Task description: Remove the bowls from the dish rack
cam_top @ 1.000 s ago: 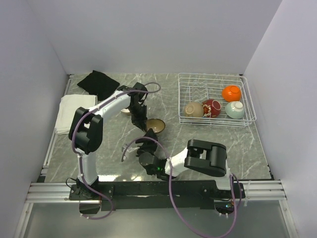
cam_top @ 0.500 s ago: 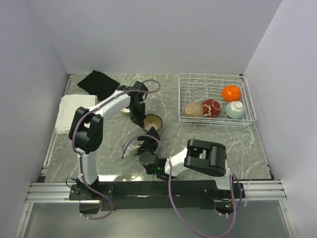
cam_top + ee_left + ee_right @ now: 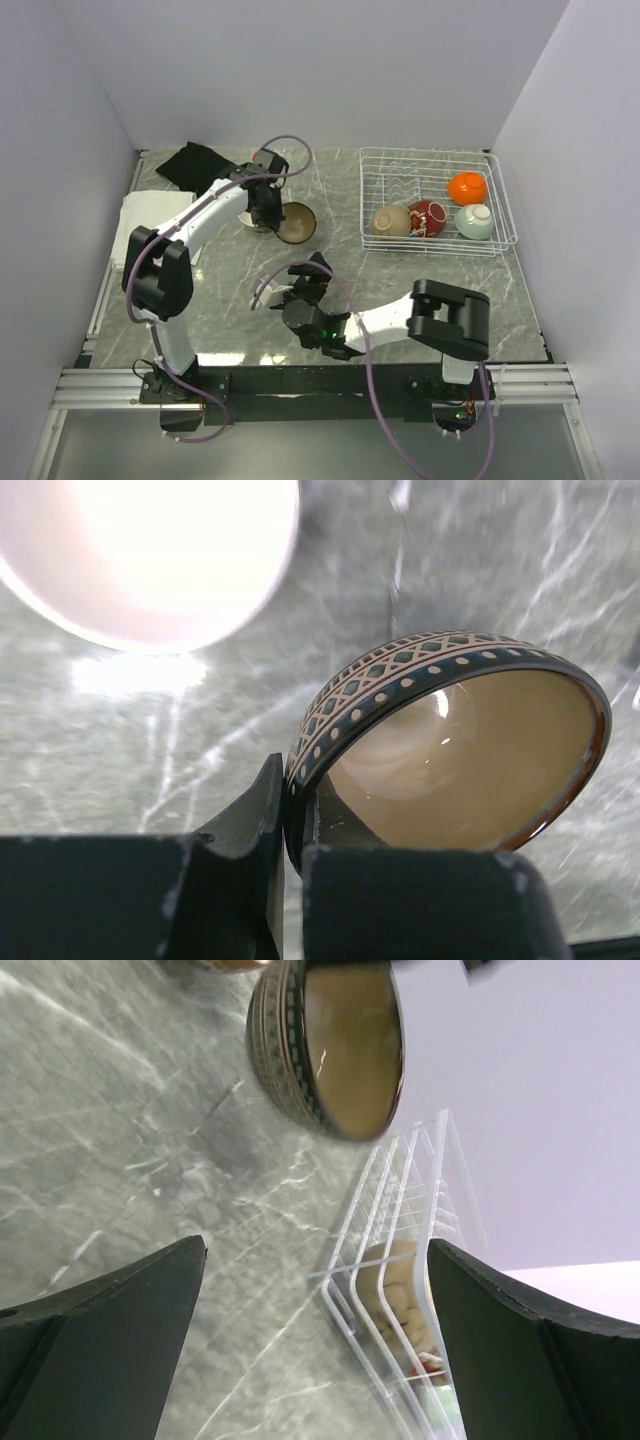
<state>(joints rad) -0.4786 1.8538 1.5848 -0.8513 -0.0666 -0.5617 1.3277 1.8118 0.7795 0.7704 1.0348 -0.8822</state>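
A brown bowl (image 3: 297,222) with a patterned dark rim hangs tilted above the table, and my left gripper (image 3: 274,214) is shut on its rim. The left wrist view shows the fingers (image 3: 250,825) pinching that rim, the brown bowl (image 3: 470,755) filling the right side. My right gripper (image 3: 308,278) stands wide open and empty, lower and nearer, looking up at the brown bowl (image 3: 325,1045). The dish rack (image 3: 500,205) at the back right holds a beige bowl (image 3: 390,220), a red bowl (image 3: 427,216), an orange bowl (image 3: 467,187) and a pale green bowl (image 3: 474,221).
A pale bowl (image 3: 150,550) sits on the table just left of the held bowl, partly under the left arm. A black cloth (image 3: 198,165) and a folded white cloth (image 3: 150,228) lie at the back left. The rack's wire wall (image 3: 395,1210) is ahead of my right gripper (image 3: 318,1250).
My right gripper has opened wider. The left gripper has carried the bowl toward the back, and the right arm's elbow has swung right.
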